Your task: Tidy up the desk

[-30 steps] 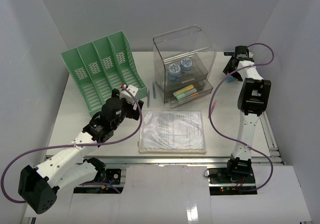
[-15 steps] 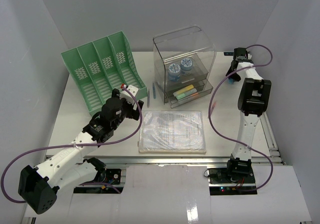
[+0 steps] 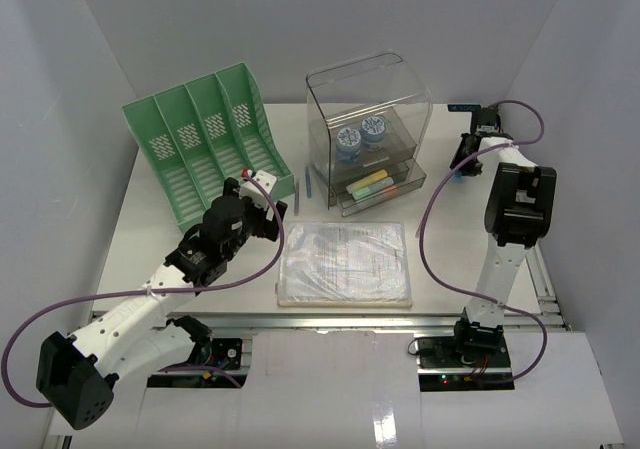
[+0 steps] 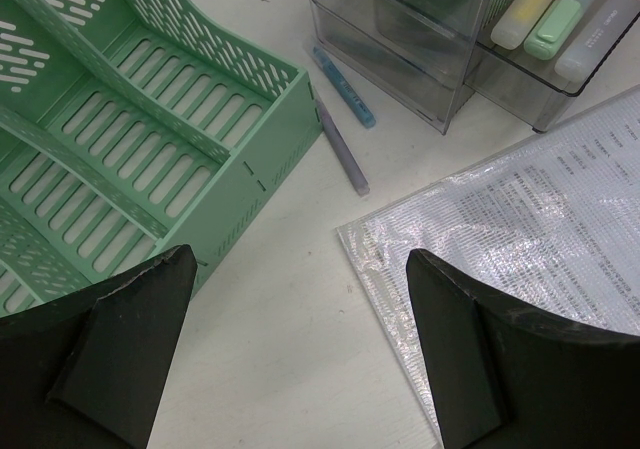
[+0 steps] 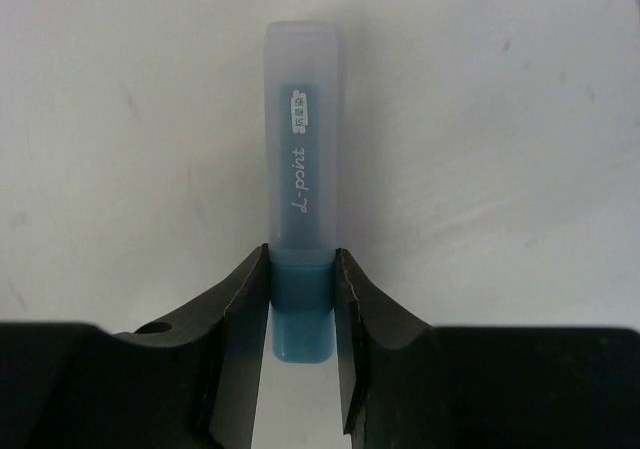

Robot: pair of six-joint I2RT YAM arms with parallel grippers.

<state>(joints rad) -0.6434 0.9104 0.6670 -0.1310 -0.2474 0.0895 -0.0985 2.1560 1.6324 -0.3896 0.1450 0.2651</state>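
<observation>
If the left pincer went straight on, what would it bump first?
Probably the bare white desk, between the green slotted plastic rack and the shiny plastic paper sleeve; depth is unclear.

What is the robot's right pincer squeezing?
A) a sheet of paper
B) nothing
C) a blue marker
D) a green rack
C: in the right wrist view, the right pincer is closed on both sides of the blue marker.
</observation>
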